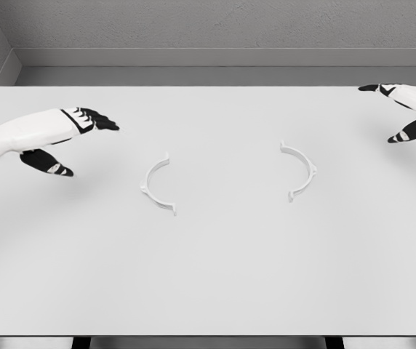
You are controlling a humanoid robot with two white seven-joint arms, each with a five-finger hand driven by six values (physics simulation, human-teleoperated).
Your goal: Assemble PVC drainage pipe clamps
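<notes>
On the white tabletop (208, 276), seen from my head camera, two white half-ring clamp pieces lie flat and well apart from each other near the middle. The left clamp half (156, 185) curves with its open side facing right; the right clamp half (300, 170) mirrors it, open side facing left, so the two arcs face one another across a bare gap. Each piece shows small tabs at its ends.

My left hand (68, 138) comes in from the left edge, hovering above the tabletop to the left of the left clamp half and clear of it. Its dark fingers (100, 120) are stretched out and relaxed, the thumb hanging lower, and it holds nothing.

My right hand (409, 109) shows at the upper right corner, partly cut by the frame edge, well apart from the right clamp half. Its fingers are also loosely spread, thumb pointing down toward the tabletop, gripping nothing.

Behind the tabletop runs a grey wall (208, 25).
</notes>
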